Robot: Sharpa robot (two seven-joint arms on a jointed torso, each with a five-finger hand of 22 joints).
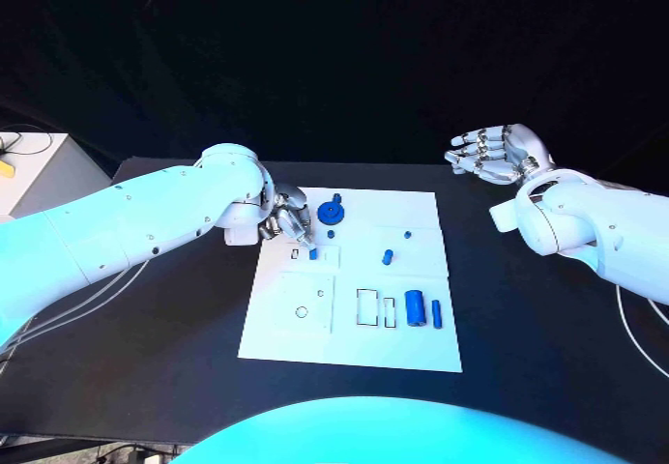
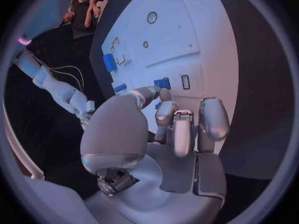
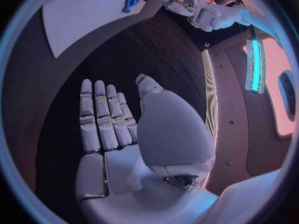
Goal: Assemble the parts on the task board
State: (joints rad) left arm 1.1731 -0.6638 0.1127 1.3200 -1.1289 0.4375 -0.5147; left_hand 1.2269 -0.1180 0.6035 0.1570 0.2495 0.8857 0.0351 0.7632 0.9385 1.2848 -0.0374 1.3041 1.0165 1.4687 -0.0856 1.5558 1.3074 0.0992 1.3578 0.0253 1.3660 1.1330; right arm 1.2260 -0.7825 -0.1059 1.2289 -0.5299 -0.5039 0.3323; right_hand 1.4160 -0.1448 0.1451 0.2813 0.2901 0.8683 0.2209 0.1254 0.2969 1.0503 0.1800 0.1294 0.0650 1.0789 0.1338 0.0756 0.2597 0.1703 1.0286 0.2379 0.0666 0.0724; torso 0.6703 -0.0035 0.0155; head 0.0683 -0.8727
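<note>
The left hand (image 1: 283, 220) hangs over the far-left part of the white task board (image 1: 419, 208), its fingers (image 2: 215, 117) curled downward toward the plate; whether they pinch anything cannot be told. Right at its fingertips sits a small blue block, and a blue gear-shaped part (image 1: 331, 212) lies slightly farther from the robot. Farther from that hand, a blue cylinder (image 1: 414, 308) and a slimmer blue pin (image 1: 436, 312) lie side by side. The right hand (image 1: 491, 153) is raised well apart from the board, over the black table (image 1: 167, 367), fingers straight and empty.
</note>
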